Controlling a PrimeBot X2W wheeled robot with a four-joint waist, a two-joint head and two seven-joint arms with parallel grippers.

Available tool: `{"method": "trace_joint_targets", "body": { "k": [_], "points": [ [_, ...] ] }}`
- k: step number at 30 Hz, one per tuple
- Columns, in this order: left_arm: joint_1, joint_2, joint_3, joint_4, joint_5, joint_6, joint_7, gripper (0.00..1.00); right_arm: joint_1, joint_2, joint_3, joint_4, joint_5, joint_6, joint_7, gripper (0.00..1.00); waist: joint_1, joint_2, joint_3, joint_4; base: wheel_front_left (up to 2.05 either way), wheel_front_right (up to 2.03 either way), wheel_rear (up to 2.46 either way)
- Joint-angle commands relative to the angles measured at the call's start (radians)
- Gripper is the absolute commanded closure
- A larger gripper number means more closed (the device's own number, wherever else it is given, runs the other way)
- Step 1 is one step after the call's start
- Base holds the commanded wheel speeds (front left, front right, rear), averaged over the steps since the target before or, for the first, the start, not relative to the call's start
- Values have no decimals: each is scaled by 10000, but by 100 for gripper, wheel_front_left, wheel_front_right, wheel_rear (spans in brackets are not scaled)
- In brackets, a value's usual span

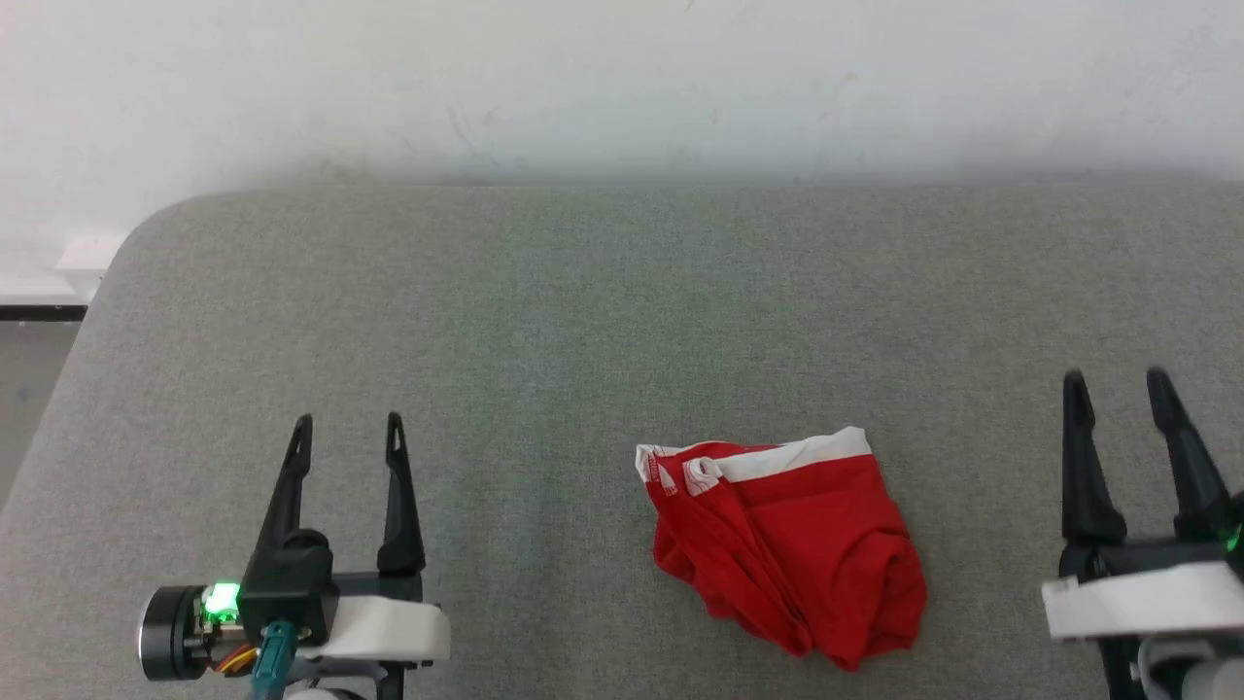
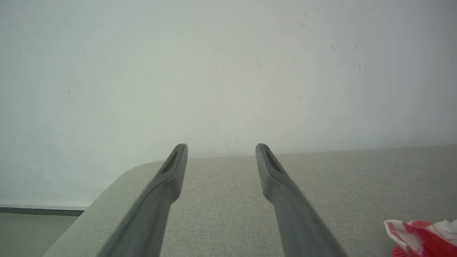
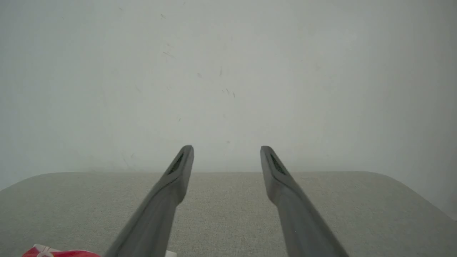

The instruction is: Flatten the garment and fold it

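The garment (image 1: 792, 544) is a crumpled red heap with a white band along its far edge, lying on the grey table (image 1: 544, 321) a little right of centre near the front. A corner of the garment (image 2: 421, 237) peeks in at the lower right of the left wrist view, and a sliver of the garment (image 3: 53, 252) shows at the lower left of the right wrist view. My left gripper (image 1: 348, 428) stands open well to its left, holding nothing. My right gripper (image 1: 1116, 381) stands open off to its right, also with nothing between its fingers.
A white wall (image 1: 622, 87) runs behind the table's far edge. The table's rounded far-left corner (image 1: 160, 219) drops off to a strip of floor (image 1: 29, 389). Bare grey cloth stretches between and beyond the grippers.
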Motion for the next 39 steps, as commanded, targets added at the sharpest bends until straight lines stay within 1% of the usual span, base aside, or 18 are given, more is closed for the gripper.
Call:
{"method": "trace_joint_targets", "body": {
  "k": [1, 3, 4, 6, 7, 8, 10, 11, 14, 19, 20, 22, 25, 29, 33, 34, 35, 39],
  "points": [
    [165, -30, 103, -16, -54, -92, -47, 0, 371, 172, -101, -123, 3, -9, -46, 0, 1, 0, -19, -12, 0, 0, 0],
    [236, -37, 198, -32, -72, -146, -47, 0, 402, 232, -63, -375, 82, -9, -46, 0, 1, 0, 7, -39, 0, 0, 0],
    [245, -38, 227, -22, -65, -183, -47, 0, 328, 127, 71, -425, 90, -9, -47, 0, 1, 0, 17, -31, 0, 0, 0],
    [224, -48, 265, 11, -51, -261, -47, 0, 31, -405, 639, -167, 122, -9, -47, 0, 1, 0, 38, 3, 0, 0, 0],
    [198, -64, 264, 29, -37, -296, -47, 0, -203, -708, 927, 80, 208, -9, 151, 0, 1, 0, 51, 47, 0, 0, 0],
    [160, -85, 255, 47, -19, -326, -47, 0, -489, -1034, 1254, 336, 362, -9, 599, 0, 1, 0, 72, 103, 0, 0, 0],
    [83, -136, 221, 70, 17, -375, -47, 0, -1133, -1716, 1871, 794, 700, -9, 1839, 0, 1, 0, 116, 243, 0, 0, 0],
    [83, -136, 221, 70, 17, -375, -47, 0, -1133, -1716, 1871, 794, 700, -9, 1839, 0, 1, 0, 116, 243, 0, 0, 0],
    [32, -225, 130, 82, 61, -437, -47, 0, -1970, -2611, 2973, 1324, 1741, -9, 4234, 0, 1, 0, 171, 472, 0, 0, 0],
    [38, -347, 109, 109, 65, -448, -47, 0, -3037, -4087, 5112, 1774, 4242, -9, 8018, 0, 1, 0, 349, 782, 0, 0, 0],
    [24, -370, 102, 115, 66, -453, -47, 0, -3216, -4333, 5522, 1793, 4688, -9, 8585, 0, 1, 0, 393, 838, 0, 0, 0],
    [-37, -415, 85, 118, 69, -460, -47, 0, -3612, -4658, 6046, 1989, 5197, -9, 9147, 0, 1, 0, 514, 953, 0, 0, 0],
    [-175, -478, 62, 117, 68, -469, -47, 0, -4018, -4742, 6804, 2595, 5536, -9, 9412, 0, 1, 0, 697, 1095, 0, 0, 0],
    [-295, -533, 53, 133, 87, -480, -47, 0, -4129, -4415, 7717, 3669, 5769, -9, 9529, 0, 1, 0, 861, 1194, 0, 0, 0],
    [-317, -563, 103, 142, 116, -448, -47, 0, -4047, -4235, 8727, 4060, 5992, -9, 9366, 0, 1, 0, 905, 1166, 0, 0, 0],
    [-287, -566, 139, 141, 119, -432, -47, 0, -4091, -4241, 8901, 4092, 6016, -9, 9220, 58, 1, 0, 888, 1109, 0, 0, 0],
    [-243, -563, 181, 143, 122, -419, -47, 0, -4182, -4273, 9028, 4081, 6003, -9, 8981, 100, 1, 0, 865, 1033, 0, 0, 0],
    [-113, -504, 312, 171, 149, -431, -47, 0, -4635, -4446, 8968, 4037, 6052, -9, 7862, 100, 1, 0, 712, 672, 0, 0, 0]
  ]
}}
